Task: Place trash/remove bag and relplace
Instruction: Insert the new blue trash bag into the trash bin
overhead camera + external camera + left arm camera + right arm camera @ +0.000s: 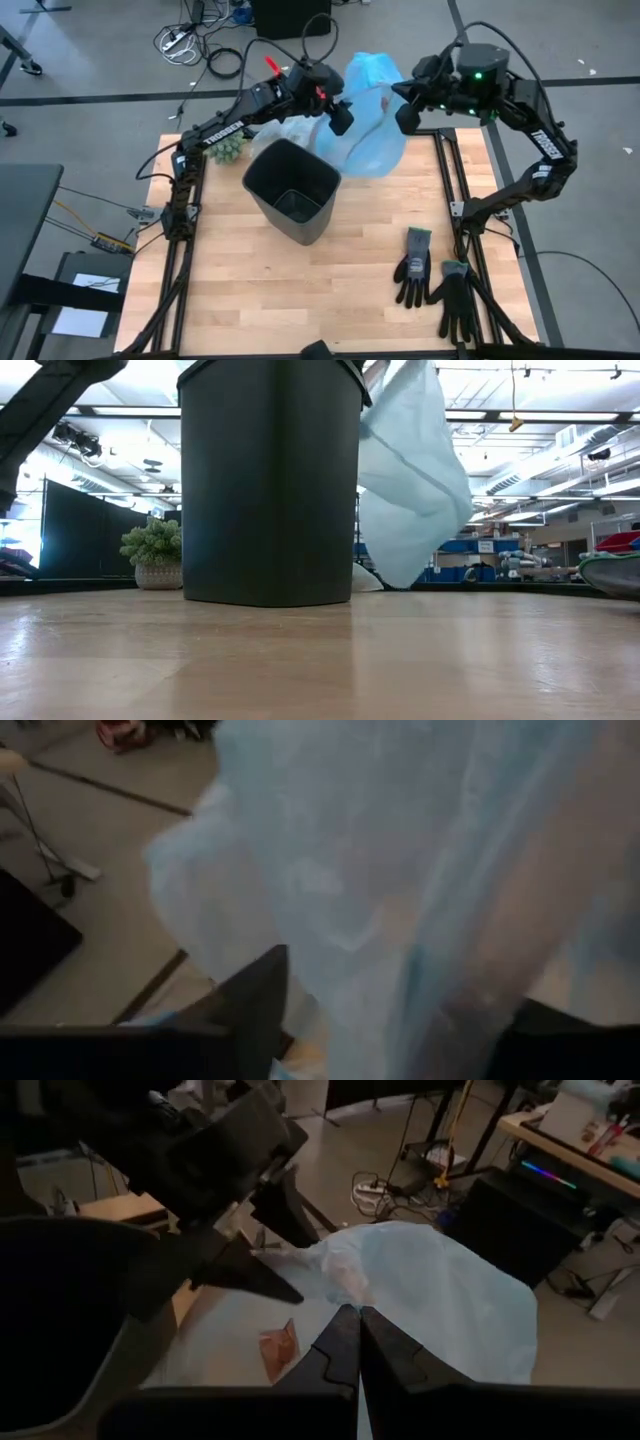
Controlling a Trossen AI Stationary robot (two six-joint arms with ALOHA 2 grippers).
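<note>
A light-blue translucent plastic bag point(372, 120) hangs between my two grippers at the table's far edge, behind the upright black bin point(291, 188). A brownish scrap point(278, 1348) shows through the bag. My right gripper point(357, 1318) is shut on the bag. My left gripper point(304, 1268) is open, its fingers standing on either side of a pointed bit of the bag's edge point(268, 1257). In the left wrist view the blue plastic point(400, 870) fills the middle and right of the picture. A whitish crinkly plastic heap point(283, 130) lies on the table behind the bin. My right gripper pinches the light-blue bag's upper edge point(350, 1295) between its two shut fingers, coming level from the table's right. The bag hangs slack below the hold, and its lower end point(400, 570) reaches down near the table. My left gripper's open fingers flank the bag's edge; whether they touch it I cannot tell.
A green fuzzy clump point(228, 151) sits at the far left of the table. Two black gloves point(414, 266) point(456, 297) lie at the near right. Bare wood point(300, 290) lies near of the bin. Cables run over the floor beyond the far edge.
</note>
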